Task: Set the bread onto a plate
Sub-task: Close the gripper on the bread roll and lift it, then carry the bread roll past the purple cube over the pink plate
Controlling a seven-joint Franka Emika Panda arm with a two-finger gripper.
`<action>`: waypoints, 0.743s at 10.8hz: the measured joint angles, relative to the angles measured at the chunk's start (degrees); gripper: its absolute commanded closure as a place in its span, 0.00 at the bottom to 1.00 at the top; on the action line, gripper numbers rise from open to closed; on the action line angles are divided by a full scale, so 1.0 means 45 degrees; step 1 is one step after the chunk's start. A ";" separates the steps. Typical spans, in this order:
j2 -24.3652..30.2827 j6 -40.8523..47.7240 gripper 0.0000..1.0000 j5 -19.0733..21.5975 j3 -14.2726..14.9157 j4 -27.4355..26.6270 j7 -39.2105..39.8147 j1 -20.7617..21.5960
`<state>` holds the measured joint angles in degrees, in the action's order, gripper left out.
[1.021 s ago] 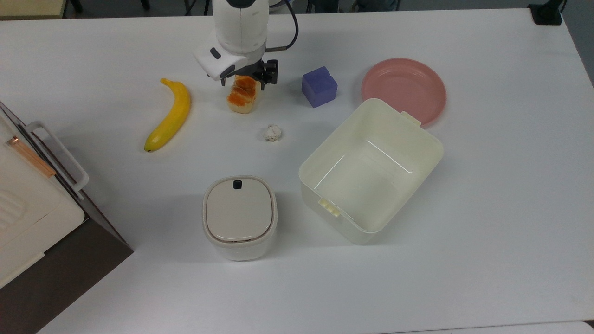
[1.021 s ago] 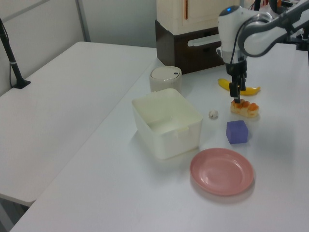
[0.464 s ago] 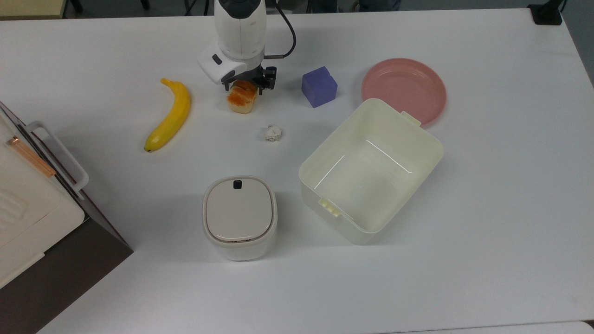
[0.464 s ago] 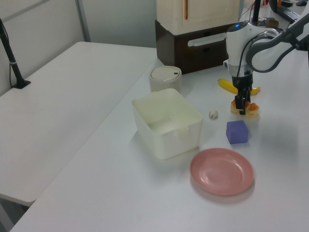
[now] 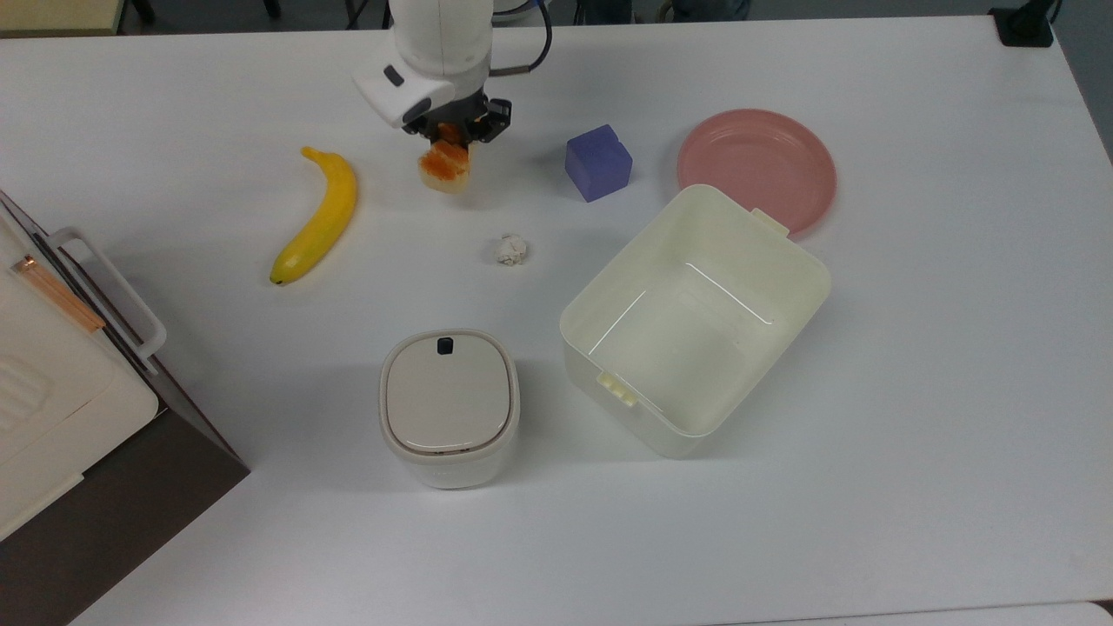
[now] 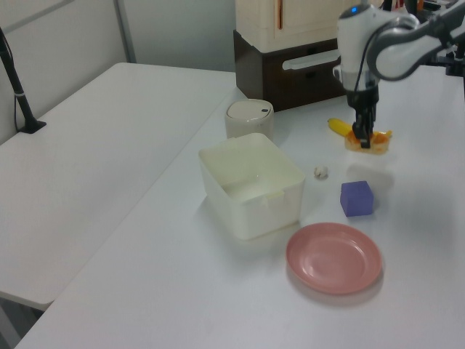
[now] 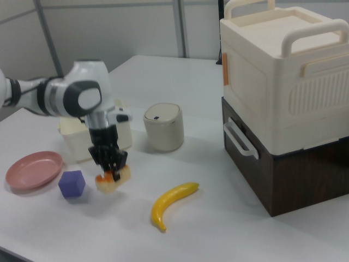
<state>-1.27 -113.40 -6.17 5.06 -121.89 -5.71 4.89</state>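
Clamping the bread (image 5: 445,163), the gripper (image 5: 452,132) is holding it just above the table (image 5: 913,391), with the plate (image 5: 756,167) lying at three o'clock in the top view, beyond the cube (image 5: 597,162).

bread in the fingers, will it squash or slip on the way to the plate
The bread looks soft and light, so it may dent where the gripper pinches it. Gripped near its middle, it could still sag or pivot. The glossy top may be a bit slippery before reaching the plate.

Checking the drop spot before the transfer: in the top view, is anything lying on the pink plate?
No. In the top view the plate is bare, while the bread hangs in the end effector further to the top view's left.
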 measured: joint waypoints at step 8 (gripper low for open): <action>-0.0411 0.0813 0.53 0.0770 -0.1173 0.2612 -0.2826 0.3912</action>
<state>-3.12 -109.74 -2.70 -0.22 -110.14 -18.43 22.49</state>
